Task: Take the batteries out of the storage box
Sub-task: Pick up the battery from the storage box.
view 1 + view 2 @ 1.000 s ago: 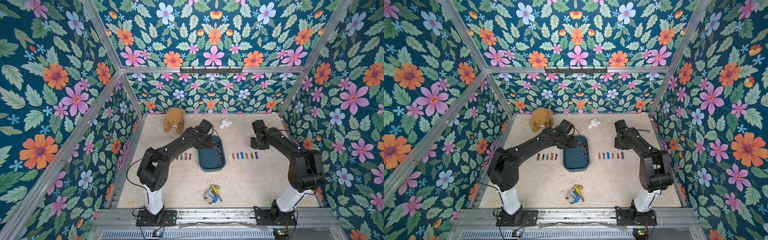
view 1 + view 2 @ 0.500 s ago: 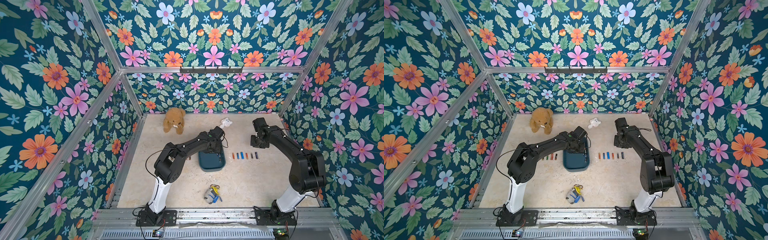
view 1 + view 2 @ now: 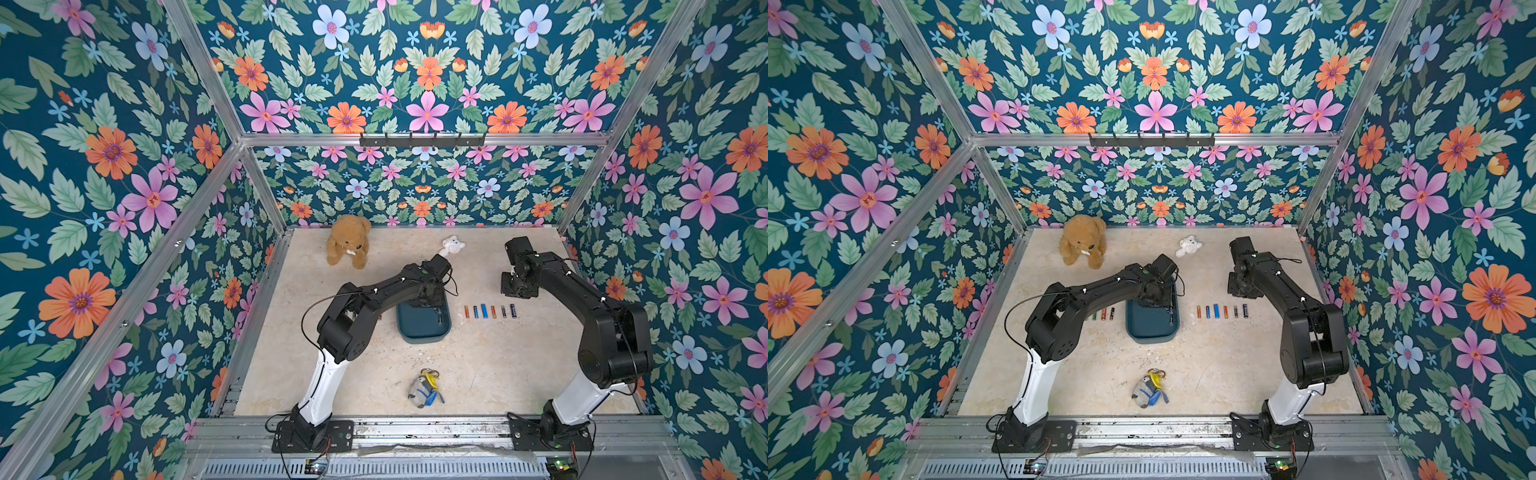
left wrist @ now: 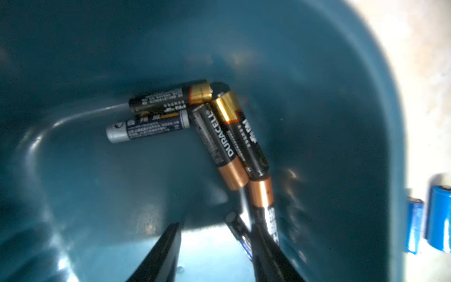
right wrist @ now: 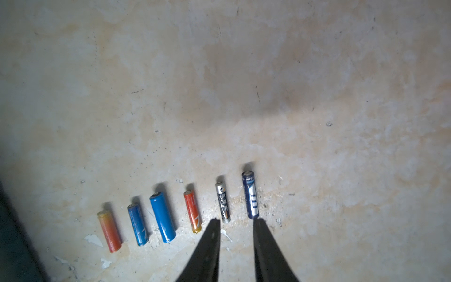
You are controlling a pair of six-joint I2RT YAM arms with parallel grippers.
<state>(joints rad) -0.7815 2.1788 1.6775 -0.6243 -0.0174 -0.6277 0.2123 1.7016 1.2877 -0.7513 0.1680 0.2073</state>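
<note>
The teal storage box lies mid-table. Inside it, the left wrist view shows several batteries, black with copper ends, piled in a corner of the box. My left gripper hangs low inside the box and is open. A slim dark battery lies against the inner side of one finger. My right gripper stands open and empty just behind a row of several coloured batteries right of the box. More batteries lie left of the box.
A brown teddy bear and a small white toy sit at the back. A grey, blue and yellow toy lies near the front edge. Floral walls close in on three sides.
My left arm has swung its wrist rightward over the box's far end and folded its elbow, and its jaws have narrowed somewhat. The right arm has stayed still.
</note>
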